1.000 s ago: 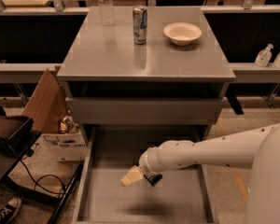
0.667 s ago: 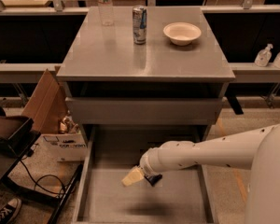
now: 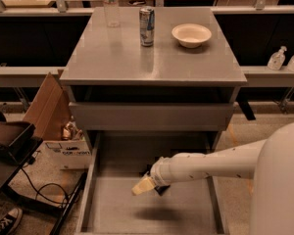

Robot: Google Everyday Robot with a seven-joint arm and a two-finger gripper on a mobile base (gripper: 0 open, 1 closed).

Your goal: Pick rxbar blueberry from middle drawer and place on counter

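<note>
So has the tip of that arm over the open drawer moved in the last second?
Yes. The gripper hangs slightly lower and farther right above the middle drawer floor, no nearer its left wall than before.

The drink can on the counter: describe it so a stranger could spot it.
Above the open drawer where the gripper hangs, find the grey counter on top; three things stand near its far edge. The can is the middle one, between a clear bottle and a cream bowl: the only silver-blue cylinder.
</note>
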